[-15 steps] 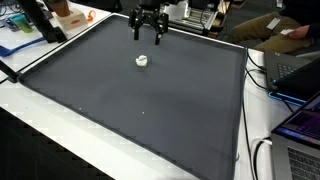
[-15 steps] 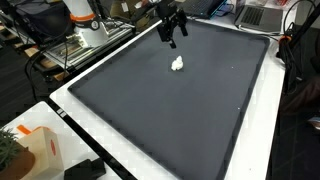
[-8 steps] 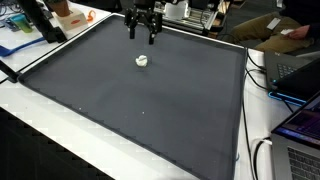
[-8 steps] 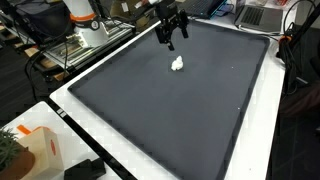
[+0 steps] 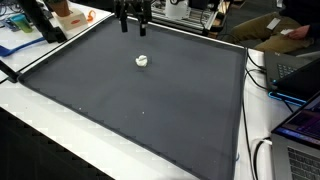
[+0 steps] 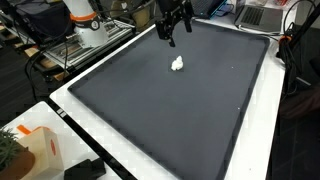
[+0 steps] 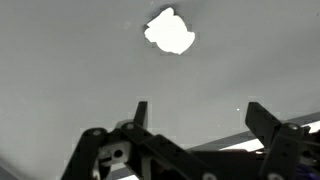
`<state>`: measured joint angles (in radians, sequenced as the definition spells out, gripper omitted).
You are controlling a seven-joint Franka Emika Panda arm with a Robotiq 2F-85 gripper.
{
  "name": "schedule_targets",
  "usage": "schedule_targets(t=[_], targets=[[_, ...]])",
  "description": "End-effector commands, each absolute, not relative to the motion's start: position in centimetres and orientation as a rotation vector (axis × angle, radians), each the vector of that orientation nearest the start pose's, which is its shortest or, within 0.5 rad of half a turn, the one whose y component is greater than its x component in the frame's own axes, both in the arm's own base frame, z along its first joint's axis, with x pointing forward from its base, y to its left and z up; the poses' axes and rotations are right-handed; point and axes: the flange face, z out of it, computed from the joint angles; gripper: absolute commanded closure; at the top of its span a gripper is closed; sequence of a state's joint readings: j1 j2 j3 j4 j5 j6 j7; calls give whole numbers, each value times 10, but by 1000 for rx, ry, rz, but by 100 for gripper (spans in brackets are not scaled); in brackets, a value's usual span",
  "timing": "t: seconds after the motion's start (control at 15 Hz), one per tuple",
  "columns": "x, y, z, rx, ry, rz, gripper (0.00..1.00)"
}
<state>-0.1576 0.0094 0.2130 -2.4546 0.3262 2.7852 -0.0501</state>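
My black 2-fingered gripper (image 5: 134, 27) hangs over the far edge of the dark grey rectangular mat (image 5: 150, 115) that covers the worktop. Its fingers (image 7: 262, 116) are spread wide apart with nothing between them. In the wrist view both fingertips stand clear of the surface, and I see only bare mat in the gap.

The small white crumpled lump (image 5: 142, 61) lies on the mat, a little in from that far edge and nearer the middle of the worktop than my gripper. It is apart from both fingers and touches neither. In an exterior view the lump (image 6: 178, 65) sits alone on the grey cloth, well away from the mat's near edge and all 4 corners.
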Motion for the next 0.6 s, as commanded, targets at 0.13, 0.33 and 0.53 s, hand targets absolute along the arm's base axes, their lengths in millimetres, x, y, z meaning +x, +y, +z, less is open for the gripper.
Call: schedule_targets(t=[0.13,0.33,0.53], targets=[[512,-21,338,-2938,314,-416,0],[514,-32,341,-2944,328,-408,0],[514,-28,340,-2945,316,-405,0]])
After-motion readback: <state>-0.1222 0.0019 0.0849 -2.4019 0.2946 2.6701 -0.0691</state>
